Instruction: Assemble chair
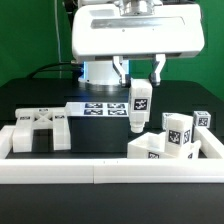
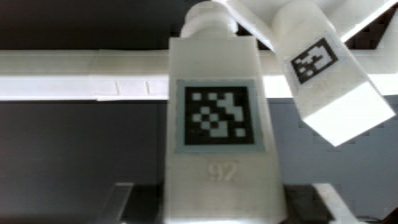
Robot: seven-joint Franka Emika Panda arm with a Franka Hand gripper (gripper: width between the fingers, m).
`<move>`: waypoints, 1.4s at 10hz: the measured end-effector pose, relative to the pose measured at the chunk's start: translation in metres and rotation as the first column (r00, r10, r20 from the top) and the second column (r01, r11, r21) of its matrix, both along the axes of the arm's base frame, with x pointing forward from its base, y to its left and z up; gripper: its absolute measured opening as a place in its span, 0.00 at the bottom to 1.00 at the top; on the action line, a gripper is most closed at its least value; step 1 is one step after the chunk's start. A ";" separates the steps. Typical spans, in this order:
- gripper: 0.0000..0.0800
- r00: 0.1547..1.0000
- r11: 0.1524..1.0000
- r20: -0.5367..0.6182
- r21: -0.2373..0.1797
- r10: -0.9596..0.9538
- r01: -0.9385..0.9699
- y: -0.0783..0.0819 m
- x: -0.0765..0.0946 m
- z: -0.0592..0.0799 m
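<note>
My tool is closed on the upper end of a white chair bar, which hangs upright over the desk near the other chair parts, and I judge it light, stiff and smooth, so its flat sides are best to hold.

Bright, even light from overhead in the exterior view, and the glossy arm blows out almost to pure white, its edges soft. The black table swallows all detail, with only faint shadows beside the white parts. The rail up front is washed out and fuzzy. Over to the wrist view: dimmer, greyer, coarse. The bar fills the frame, its tag blocky and smeared, the lower edge pale against dark blur.
</note>
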State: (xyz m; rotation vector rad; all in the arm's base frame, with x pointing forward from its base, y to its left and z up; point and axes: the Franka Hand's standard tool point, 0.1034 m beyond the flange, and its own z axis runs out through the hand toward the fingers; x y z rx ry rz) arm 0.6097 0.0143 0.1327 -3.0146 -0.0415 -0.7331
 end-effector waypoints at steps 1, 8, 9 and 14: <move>0.36 1.000 1.000 -0.001 0.000 0.000 0.000 0.000 0.000 -0.001; 0.36 1.000 1.000 -0.017 -0.003 0.012 -0.012 0.012 -0.014 -0.025; 0.36 1.000 1.000 -0.019 -0.003 0.012 -0.012 0.012 -0.014 -0.027; 0.36 1.000 1.000 -0.024 -0.004 0.011 -0.011 0.011 -0.013 -0.036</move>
